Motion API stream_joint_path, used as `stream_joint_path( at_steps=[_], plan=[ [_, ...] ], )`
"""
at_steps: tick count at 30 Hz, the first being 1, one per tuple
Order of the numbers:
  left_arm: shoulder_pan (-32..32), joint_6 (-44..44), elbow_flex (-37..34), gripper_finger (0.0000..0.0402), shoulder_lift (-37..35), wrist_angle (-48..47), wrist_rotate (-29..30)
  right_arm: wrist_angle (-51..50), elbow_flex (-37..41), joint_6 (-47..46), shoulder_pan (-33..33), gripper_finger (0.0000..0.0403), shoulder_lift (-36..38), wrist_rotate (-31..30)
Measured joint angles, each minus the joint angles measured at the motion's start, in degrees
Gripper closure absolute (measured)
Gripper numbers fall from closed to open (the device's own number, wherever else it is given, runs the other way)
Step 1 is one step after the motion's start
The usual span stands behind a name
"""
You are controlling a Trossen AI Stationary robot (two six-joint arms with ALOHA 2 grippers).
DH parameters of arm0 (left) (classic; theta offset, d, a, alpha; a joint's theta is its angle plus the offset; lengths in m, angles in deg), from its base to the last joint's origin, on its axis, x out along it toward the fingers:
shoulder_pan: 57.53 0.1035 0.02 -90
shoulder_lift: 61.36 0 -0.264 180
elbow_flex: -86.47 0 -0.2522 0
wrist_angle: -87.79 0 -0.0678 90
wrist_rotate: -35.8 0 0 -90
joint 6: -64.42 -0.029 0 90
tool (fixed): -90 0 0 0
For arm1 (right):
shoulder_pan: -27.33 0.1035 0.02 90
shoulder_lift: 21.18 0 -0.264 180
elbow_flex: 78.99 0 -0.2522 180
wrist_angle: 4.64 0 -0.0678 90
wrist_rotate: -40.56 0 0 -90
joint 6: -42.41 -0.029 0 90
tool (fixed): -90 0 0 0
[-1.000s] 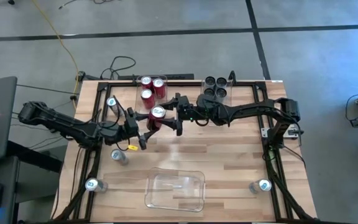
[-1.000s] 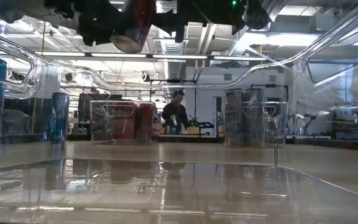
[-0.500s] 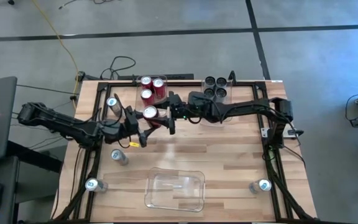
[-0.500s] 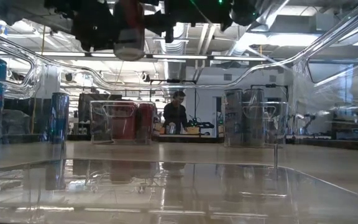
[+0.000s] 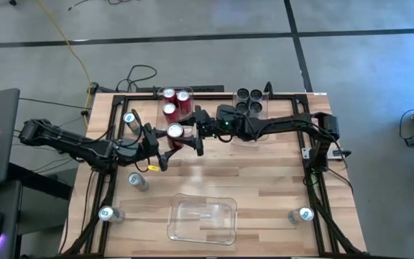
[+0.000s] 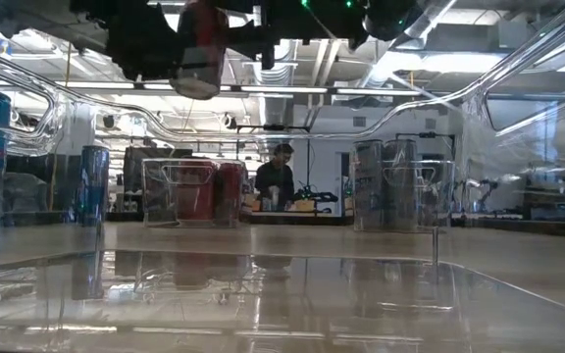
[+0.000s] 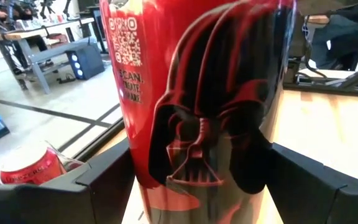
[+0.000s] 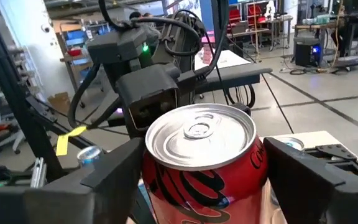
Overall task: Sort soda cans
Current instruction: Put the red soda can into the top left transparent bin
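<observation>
A red soda can (image 5: 175,132) with a dark mask print hangs upright above the table, left of the middle. My left gripper (image 5: 168,144) reaches it from the left and my right gripper (image 5: 191,137) from the right; both are shut on it. Three red cans stand in a clear bin (image 5: 175,101) at the far edge, and dark grey cans fill a second bin (image 5: 250,101). Silver-blue cans (image 5: 129,119) (image 5: 137,180) (image 5: 106,213) (image 5: 304,214) stand on the table. My left gripper pinches the red can's lower wall (image 7: 143,174) between its two fingers (image 7: 107,180), coming in level from the table's left. The can stands upright in the hold, clear of the table. My right gripper pinches the same can's upper wall (image 8: 157,177) just below the silver top, one finger (image 8: 114,171) on each side. It comes in level from the table's right, and the can's top (image 8: 199,132) faces up.
An empty clear bin (image 5: 202,219) lies near the front edge in the middle. Black frame rails (image 5: 315,180) run along the table's sides. Bare wood (image 5: 264,173) spreads between the arms and the front bin. A person (image 6: 281,181) stands far behind the table.
My right gripper has gone a little toward the table's left, closer to my left gripper. The red can between them has gone from tilted to upright and shifted slightly left, staying clear of the table.
</observation>
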Motion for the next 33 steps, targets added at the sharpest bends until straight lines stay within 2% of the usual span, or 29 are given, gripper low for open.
stream_joint_path(
  at_steps=[4,6,12,25,33],
  plan=[
    [0.0,1.2,0.0,0.0097,0.0,0.5,0.5,0.0,0.0,2.3,-0.1,0.0020,0.0,1.2],
    [0.0,1.2,0.0,0.0098,0.0,0.5,0.5,0.0,0.0,2.4,-0.1,0.0010,0.0,1.2],
    [0.0,1.2,0.1,0.0098,0.0,0.5,0.5,0.7,0.0,3.7,0.0,0.0026,0.0,1.2],
    [0.1,1.1,0.2,0.0098,-0.1,2.0,-0.1,-3.0,-2.9,3.8,0.2,0.0026,0.0,1.3],
    [0.1,1.1,0.2,0.0099,-0.1,1.7,-0.9,-3.5,-3.0,8.4,-0.2,0.0006,0.0,0.5]
  ],
)
